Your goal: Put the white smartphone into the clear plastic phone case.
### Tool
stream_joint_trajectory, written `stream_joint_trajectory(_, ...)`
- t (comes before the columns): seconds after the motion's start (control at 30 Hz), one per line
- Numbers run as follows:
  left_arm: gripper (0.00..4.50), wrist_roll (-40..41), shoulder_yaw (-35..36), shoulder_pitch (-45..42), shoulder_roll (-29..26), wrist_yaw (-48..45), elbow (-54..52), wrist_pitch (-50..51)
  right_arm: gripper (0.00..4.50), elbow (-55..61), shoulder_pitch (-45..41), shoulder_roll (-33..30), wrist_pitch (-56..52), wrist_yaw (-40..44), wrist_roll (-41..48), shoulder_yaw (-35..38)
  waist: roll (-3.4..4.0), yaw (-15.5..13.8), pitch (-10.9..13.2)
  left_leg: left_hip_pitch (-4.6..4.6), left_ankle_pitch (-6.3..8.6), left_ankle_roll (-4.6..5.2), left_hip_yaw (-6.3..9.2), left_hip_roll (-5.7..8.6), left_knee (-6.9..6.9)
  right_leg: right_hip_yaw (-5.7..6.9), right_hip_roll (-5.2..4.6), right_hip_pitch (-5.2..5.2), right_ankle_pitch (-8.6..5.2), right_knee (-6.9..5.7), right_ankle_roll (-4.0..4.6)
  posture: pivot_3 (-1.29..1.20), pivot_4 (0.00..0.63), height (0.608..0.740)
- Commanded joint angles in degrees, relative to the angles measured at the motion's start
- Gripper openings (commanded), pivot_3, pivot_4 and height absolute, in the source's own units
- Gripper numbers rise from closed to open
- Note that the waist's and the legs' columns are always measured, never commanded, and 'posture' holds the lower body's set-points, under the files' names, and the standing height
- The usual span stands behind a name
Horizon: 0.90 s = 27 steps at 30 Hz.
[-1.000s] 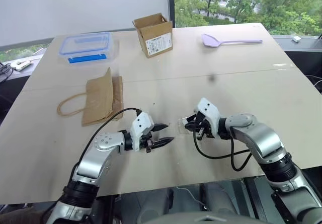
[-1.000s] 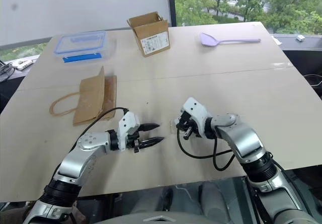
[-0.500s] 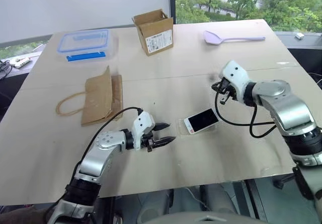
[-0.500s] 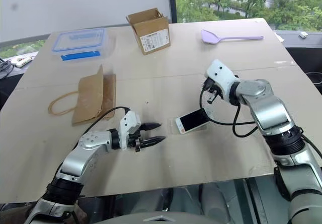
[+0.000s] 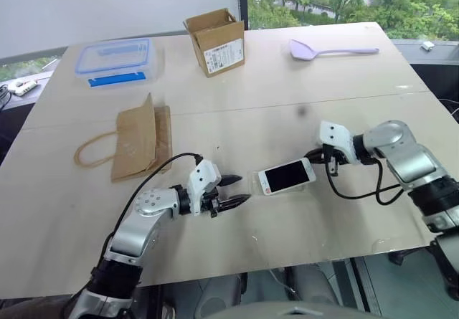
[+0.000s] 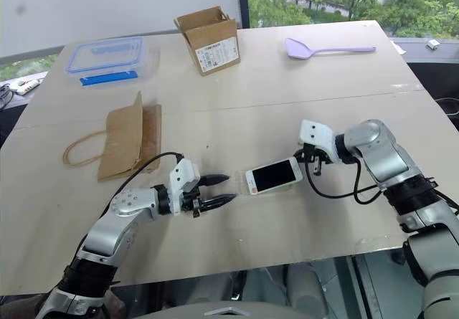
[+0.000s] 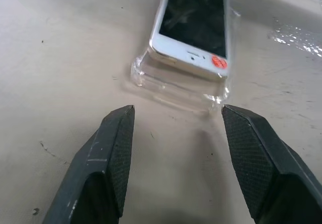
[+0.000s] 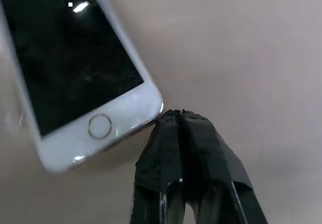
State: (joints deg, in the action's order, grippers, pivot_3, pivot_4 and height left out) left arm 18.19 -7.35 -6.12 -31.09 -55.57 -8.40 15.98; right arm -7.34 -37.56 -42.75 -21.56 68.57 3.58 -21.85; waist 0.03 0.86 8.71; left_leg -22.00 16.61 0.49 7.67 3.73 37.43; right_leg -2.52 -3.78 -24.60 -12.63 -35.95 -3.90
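The white smartphone (image 5: 287,176) lies screen up near the table's front middle, on top of the clear plastic phone case (image 7: 171,85). The phone's left end rests raised over the case's rim, and the case sticks out past it. My left gripper (image 5: 242,189) stands open just left of the case, aimed at that end and a little apart from it. My right gripper (image 8: 178,116) is shut, with nothing between its fingers. Its tips sit against the phone's right corner beside the home button, also seen in the head view (image 5: 315,158).
A brown paper bag (image 5: 140,138) lies flat at the left. A blue-lidded clear container (image 5: 117,55), an open cardboard box (image 5: 215,41) and a purple spatula (image 5: 330,49) stand along the far side. The table's front edge (image 5: 287,258) runs close below the phone.
My right gripper left the phone, swung up and to the right, then came down against the phone's right end. The case stayed about where it lay, but the phone turned a little, its right end toward the table's front. The left gripper kept still.
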Motion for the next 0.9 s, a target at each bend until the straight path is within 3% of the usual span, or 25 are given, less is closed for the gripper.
stream_joint_trajectory(0.03, 2.78, -0.19, -0.33, -0.08, -0.32, 0.25, -1.19, 0.51, 0.0, 5.26, 1.11, -0.82, -1.27, -0.26, 0.04, 2.04, 0.0, 0.05, 0.0, 0.01, 0.0, 0.0, -0.03, 0.01, 0.0, -0.03, 0.0, 0.0, 0.0, -0.02, 0.0, 0.0, 0.15, 0.74)
stream_joint_trajectory(0.4, 2.78, -1.1, -2.36, -3.9, -0.07, -1.67, 1.65, 0.2, 0.0, 13.51, 4.61, 0.02, -5.28, -6.3, -4.66, 1.12, -0.01, -0.33, 0.0, 0.0, 0.0, 0.0, -0.04, 0.05, 0.08, -0.02, 0.11, 0.0, 0.0, -0.1, 0.0, 0.0, 0.15, 0.74)
stream_joint_trajectory(0.73, 2.78, -1.41, -0.55, -5.92, -1.4, -3.26, 6.06, -2.51, 0.0, 23.18, 11.16, -6.2, -9.61, -10.27, -5.08, 8.6, -0.01, -0.17, -0.01, 0.01, -0.01, 0.0, -0.04, 0.05, 0.16, -0.02, 0.13, 0.0, 0.0, -0.21, -0.01, 0.0, 0.15, 0.74)
stream_joint_trajectory(0.9, 2.78, -1.81, -0.9, -6.55, -1.08, -3.49, 7.84, -3.96, 0.0, 28.46, 14.62, -6.21, -12.6, -10.84, -4.02, 8.84, -0.02, -0.07, -0.01, 0.06, -0.01, -0.01, -0.1, 0.02, 0.24, -0.09, 0.12, 0.0, 0.0, -0.37, -0.01, 0.0, 0.15, 0.74)
